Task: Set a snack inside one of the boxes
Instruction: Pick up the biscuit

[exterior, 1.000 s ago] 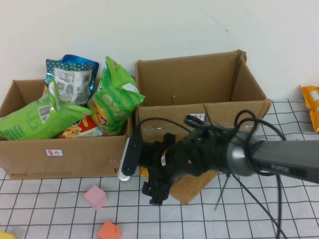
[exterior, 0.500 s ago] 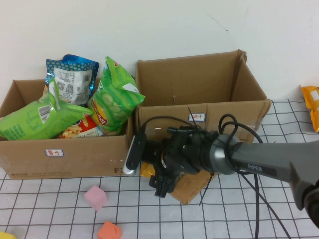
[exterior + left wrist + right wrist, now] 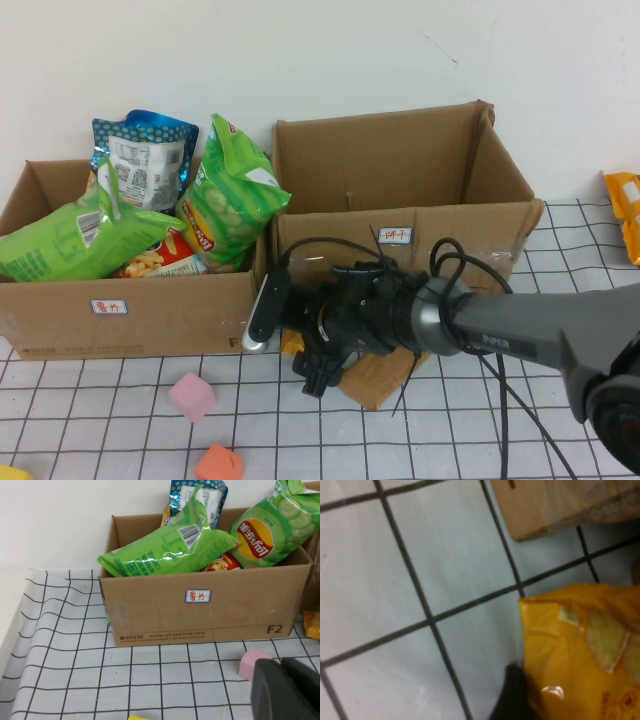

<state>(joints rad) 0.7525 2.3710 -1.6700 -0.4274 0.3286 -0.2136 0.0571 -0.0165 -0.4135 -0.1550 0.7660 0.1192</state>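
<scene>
Two cardboard boxes [image 3: 130, 305] (side by side), three foam cubes [image 3: 191, 396], four boxed snack bags [image 3: 228, 200].

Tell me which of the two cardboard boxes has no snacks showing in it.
The right brown cardboard box, behind the right gripper: no bags show in it. The left cardboard box is stuffed with green and blue bags. Left gripper sits well back from it.

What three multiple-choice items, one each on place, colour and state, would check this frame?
1. Where is the right gripper?
A. Low in front of the two boxes, at the yellow snack bag
B. Inside the right box
C. Above the pink cube

2. What colour is the cube nearest the left box?
A. Blue
B. Pink
C. White

3. What does the right box hold?
A. Several bags
B. One cube
C. Nothing visible

Answers: A, the high view shows it at the gap between them; B, pink against the grid cloth; C, only bare cardboard shows. The left gripper hangs well back from the left box.
</scene>
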